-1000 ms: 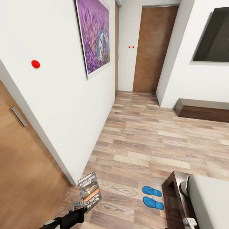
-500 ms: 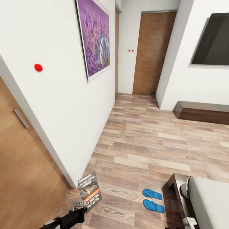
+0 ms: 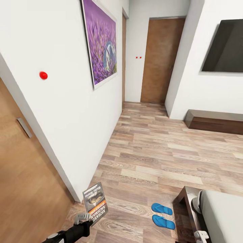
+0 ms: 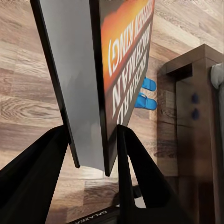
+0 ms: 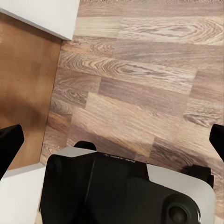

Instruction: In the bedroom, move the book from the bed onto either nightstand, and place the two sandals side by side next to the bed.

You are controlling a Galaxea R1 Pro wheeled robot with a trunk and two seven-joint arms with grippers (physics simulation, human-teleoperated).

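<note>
1. Standing on light wood-plank floor [image 3: 162, 148]; white walls, purple picture [image 3: 100, 40], dark bench cabinet [image 3: 216, 121].
2. Left gripper [image 3: 88, 217] clamps the book [image 3: 95, 202] upright; cover reads "RICHARD BACHMAN".
3. Two blue sandals [image 3: 162, 215] lie side by side, just beside the bed [image 3: 216, 216] corner.
4. Right gripper [image 5: 112, 140]: jaws spread wide, empty.
</note>
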